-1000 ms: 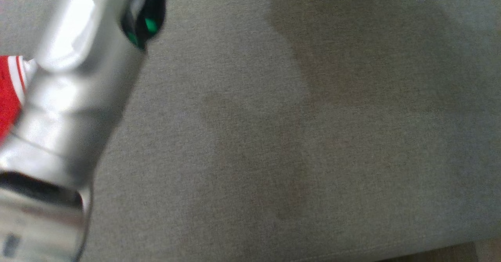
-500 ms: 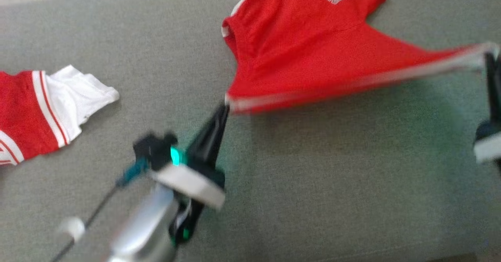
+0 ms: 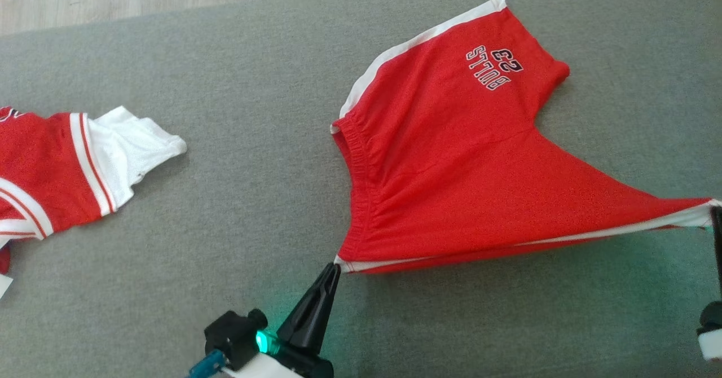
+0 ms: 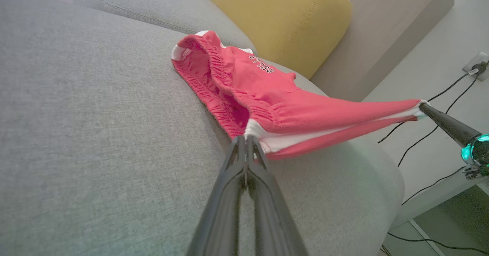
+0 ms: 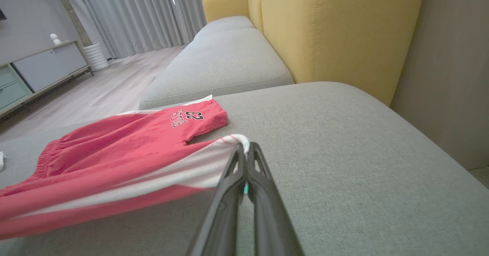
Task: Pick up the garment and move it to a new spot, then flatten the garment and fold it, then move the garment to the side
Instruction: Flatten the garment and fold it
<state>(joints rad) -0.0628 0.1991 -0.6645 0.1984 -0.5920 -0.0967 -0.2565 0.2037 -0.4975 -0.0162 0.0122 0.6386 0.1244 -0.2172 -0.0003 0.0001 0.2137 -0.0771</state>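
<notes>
Red shorts [image 3: 451,163] | left fingers [image 3: 316,310] pinch waistband corner | right fingers [image 3: 717,242] pinch hem

My right end effector [image 3: 716,211] runs off the head view's right edge, shorts [image 3: 451,158] corner hidden in its pinch; left edge cuts the red-and-white garment [image 3: 51,169].

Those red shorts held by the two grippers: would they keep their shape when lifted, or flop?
Probably floppy: on the red shorts only the edge between the left gripper and right gripper is taut; the rest drapes onto the sofa. Likely light, since two small pinches hold them up. Unlikely to roll.
</notes>
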